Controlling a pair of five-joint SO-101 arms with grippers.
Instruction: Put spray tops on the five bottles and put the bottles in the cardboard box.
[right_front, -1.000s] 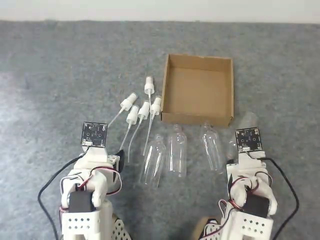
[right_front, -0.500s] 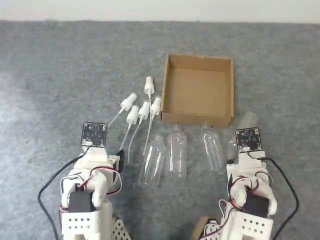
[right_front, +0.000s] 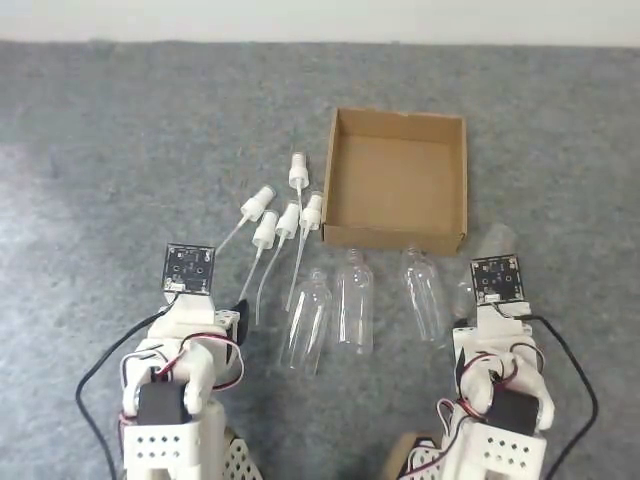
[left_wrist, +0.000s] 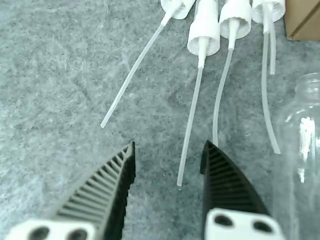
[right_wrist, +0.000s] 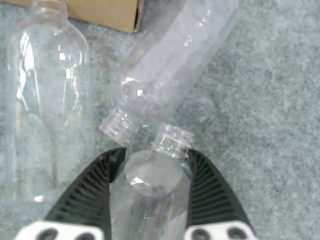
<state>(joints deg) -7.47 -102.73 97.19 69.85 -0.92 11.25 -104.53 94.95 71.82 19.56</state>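
My right tool (right_wrist: 156, 155), on the arm at the lower right of the high view, is clamped on a clear bottle (right_wrist: 150, 200) that lies on the grey surface (right_wrist: 260, 100) with its open neck pointing away from me. The plastic looks thin and slick, so I judge that a hard squeeze could dent it or shoot it out forwards. Its mouth lies almost against the neck of a second bottle (right_wrist: 170, 65), slanted just beyond; a careless lift could knock that one and set it rolling. My left tool (left_wrist: 169, 146), at the lower left, has its jaws apart and holds nothing, with the tip of one thin dip tube (left_wrist: 190, 125) lying between them. These tubes are long, limp and crowded side by side, so a grab here could bend one or drag several spray tops (right_front: 280, 215) along together. Farther off, in the upper middle, the cardboard box (right_front: 395, 238) stands open with no bottle in it yet; a nudged bottle may roll against its front wall.
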